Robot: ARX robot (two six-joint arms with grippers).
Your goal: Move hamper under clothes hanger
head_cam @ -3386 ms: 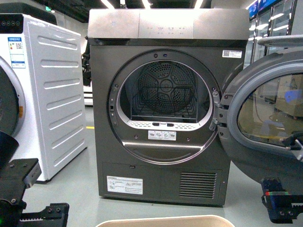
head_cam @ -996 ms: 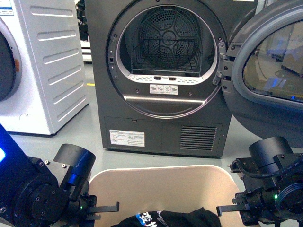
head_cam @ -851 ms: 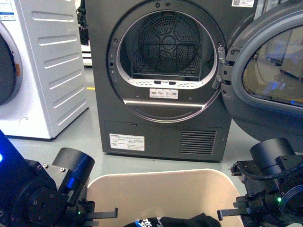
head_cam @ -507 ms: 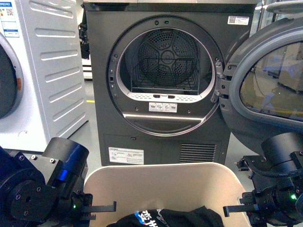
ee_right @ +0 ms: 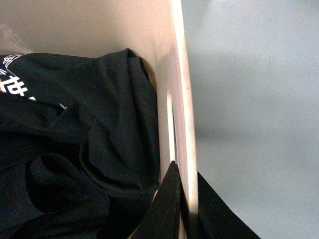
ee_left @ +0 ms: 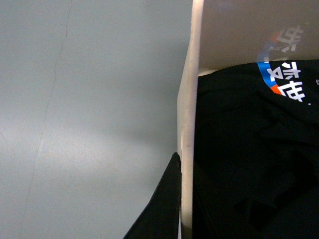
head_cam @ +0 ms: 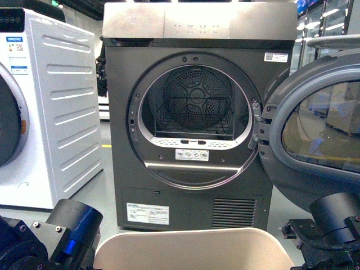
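Hamper [head_cam: 191, 250] is held up off the grey floor [ee_left: 75, 124] just in front of the dryer [head_cam: 197, 112]. Only its beige far rim shows at the bottom edge of the front view, centred below the dryer's base panel. The dryer is dark grey with its drum empty. The dryer door [head_cam: 315, 129] is swung wide open on the robot's right side. A white washing machine [head_cam: 50, 112] stands just beside the dryer, on the robot's left.

The left arm [head_cam: 73, 225] and the right arm [head_cam: 337, 216] flank the hamper, nearer the robot than the dryer, one at each short side. Both grippers are below the frame in the front view.

In the left wrist view the left gripper [ee_left: 184, 160] is narrow and clamped over the hamper's rim. Its outer finger lies against the outside of the wall. The inner finger is barely separable from the dark cloth behind it. A black garment [ee_left: 249, 159] with blue, white and orange print fills the hamper's inside.

In the right wrist view the right gripper [ee_right: 186, 169] is also narrow, holding the hamper wall. One finger is inside and one outside, both tight to the plastic. They sit just past the end of the slim handle cut-out [ee_right: 169, 119]. The black garment is bunched against that wall.
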